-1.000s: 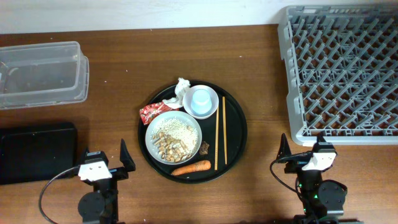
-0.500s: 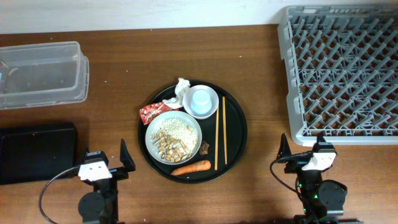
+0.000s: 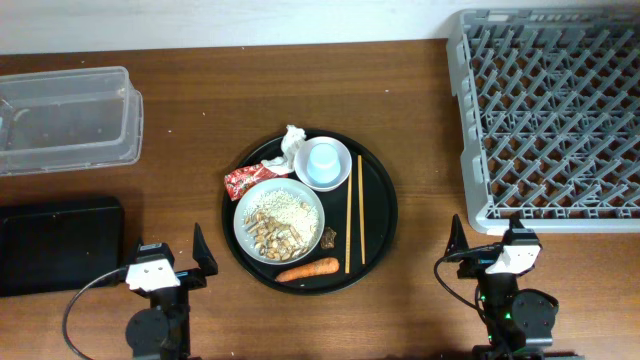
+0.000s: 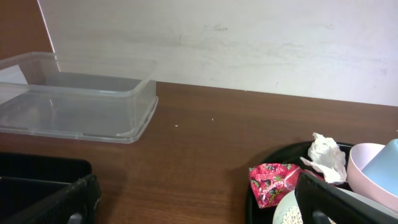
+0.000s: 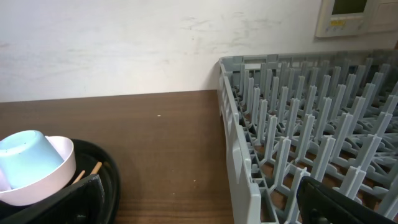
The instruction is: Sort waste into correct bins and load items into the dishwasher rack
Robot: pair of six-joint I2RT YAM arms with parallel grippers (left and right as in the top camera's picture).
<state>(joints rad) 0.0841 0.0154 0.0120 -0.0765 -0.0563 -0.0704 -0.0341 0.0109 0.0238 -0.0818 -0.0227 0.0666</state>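
Note:
On a round black tray (image 3: 379, 215) sit a white plate (image 3: 250, 199) of rice and beige scraps (image 3: 280, 222), a light-blue cup (image 3: 324, 161) inside a white bowl (image 3: 342, 176), two chopsticks (image 3: 349, 225), a carrot (image 3: 308, 270), a dark scrap (image 3: 329, 237), white tissue (image 3: 292, 145) and a red wrapper (image 3: 243, 181). The grey dishwasher rack (image 3: 550, 120) stands back right. A clear tub (image 3: 65, 120) and a black tray bin (image 3: 60, 245) lie at left. My left gripper (image 3: 170, 255) and right gripper (image 3: 488, 240) rest open and empty near the front edge, either side of the tray.
The left wrist view shows the wrapper (image 4: 273, 183), tissue (image 4: 326, 155) and clear tub (image 4: 74, 106) ahead. The right wrist view has the rack (image 5: 298, 137) wall close on the right and the cup (image 5: 28, 155) at left. A white wall runs behind the table.

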